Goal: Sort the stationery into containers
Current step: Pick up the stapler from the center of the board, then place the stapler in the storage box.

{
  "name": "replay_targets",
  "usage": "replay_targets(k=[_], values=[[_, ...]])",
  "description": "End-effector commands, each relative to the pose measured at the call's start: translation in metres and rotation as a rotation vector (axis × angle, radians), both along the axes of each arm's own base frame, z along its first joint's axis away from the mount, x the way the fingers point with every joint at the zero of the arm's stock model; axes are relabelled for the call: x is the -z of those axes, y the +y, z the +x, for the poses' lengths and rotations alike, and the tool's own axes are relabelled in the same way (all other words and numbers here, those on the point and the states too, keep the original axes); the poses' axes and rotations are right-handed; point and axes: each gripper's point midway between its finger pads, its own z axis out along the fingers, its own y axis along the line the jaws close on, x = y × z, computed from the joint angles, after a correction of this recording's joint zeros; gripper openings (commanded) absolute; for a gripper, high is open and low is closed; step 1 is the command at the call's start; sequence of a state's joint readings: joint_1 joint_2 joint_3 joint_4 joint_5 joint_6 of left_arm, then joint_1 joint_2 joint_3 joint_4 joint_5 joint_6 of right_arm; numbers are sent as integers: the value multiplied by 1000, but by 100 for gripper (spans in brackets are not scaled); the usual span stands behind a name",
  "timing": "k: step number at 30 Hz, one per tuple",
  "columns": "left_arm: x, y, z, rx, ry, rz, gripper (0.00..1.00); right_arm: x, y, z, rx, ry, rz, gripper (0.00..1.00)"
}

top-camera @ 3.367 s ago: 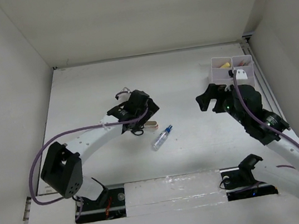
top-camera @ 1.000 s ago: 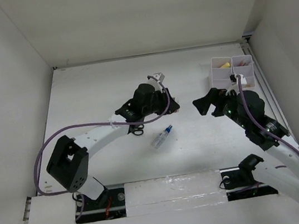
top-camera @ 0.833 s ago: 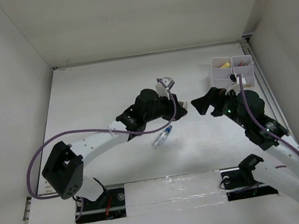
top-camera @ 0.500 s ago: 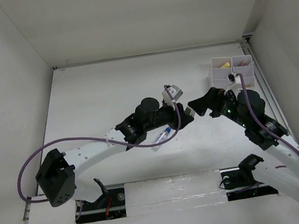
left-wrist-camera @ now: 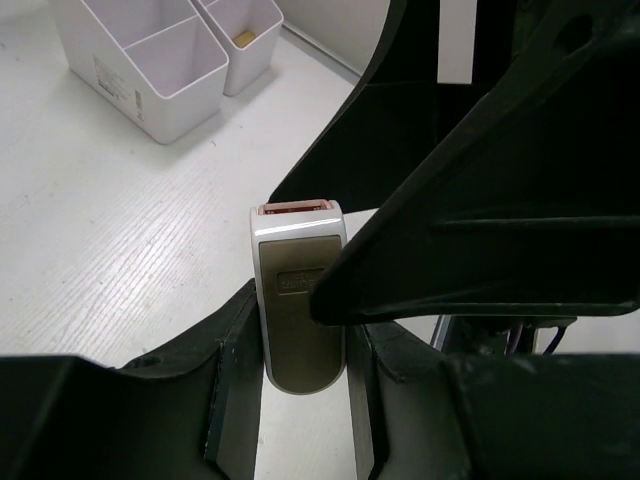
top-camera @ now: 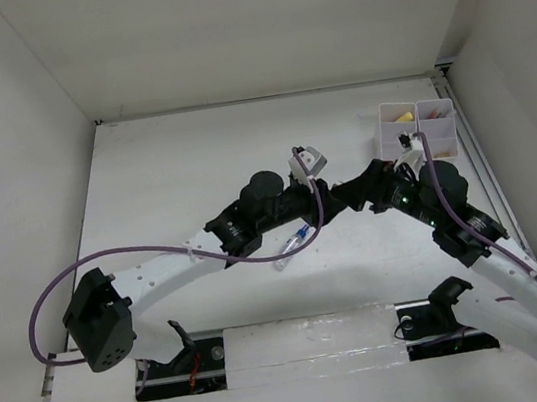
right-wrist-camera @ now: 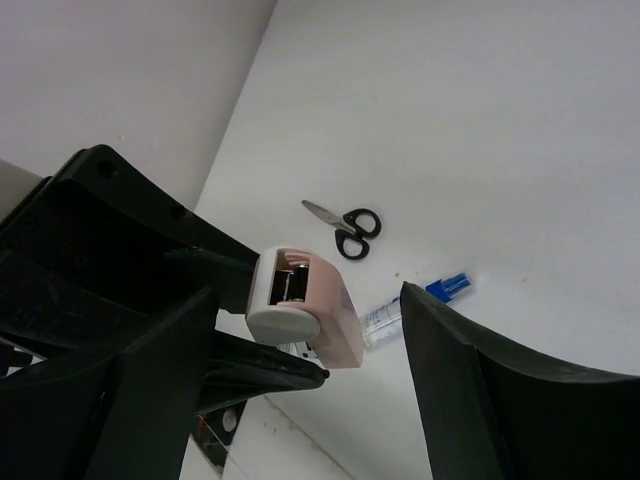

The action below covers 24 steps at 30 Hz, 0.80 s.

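You see a mid-air handover: the left fingers (left-wrist-camera: 235, 385) clamp the beige eraser-like block (left-wrist-camera: 298, 300) above the surface (top-camera: 192, 162), presenting it between the right fingers (right-wrist-camera: 470, 400), spread apart, which work nearer the containers (top-camera: 417, 126).

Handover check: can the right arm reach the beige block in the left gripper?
Likely yes: the beige block juts from the left gripper, and the right gripper flanks its free end with open jaws, nothing between.
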<state>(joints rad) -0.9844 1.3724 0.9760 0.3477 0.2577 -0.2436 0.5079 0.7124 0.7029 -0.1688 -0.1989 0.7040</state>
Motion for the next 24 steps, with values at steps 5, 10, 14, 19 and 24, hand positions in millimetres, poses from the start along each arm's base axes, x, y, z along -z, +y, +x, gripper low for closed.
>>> replay_targets(k=[5, 10, 14, 19, 24], values=[[-46, -10, 6, 8, -77, -92, 0, -10, 13, -2, -49, -56, 24, 65], [-44, -12, 7, 9, -72, -84, 0, -10, 13, -2, -49, -56, 24, 25], [-44, -10, 14, -29, -76, -81, 0, -10, 16, -6, -67, -55, 26, 0], [-41, -11, 25, -78, -63, -47, 6, -12, 17, -4, -69, -61, 19, 0], [-34, -12, 25, -79, -43, -31, 75, -11, 16, 0, -61, -89, -5, 0]])
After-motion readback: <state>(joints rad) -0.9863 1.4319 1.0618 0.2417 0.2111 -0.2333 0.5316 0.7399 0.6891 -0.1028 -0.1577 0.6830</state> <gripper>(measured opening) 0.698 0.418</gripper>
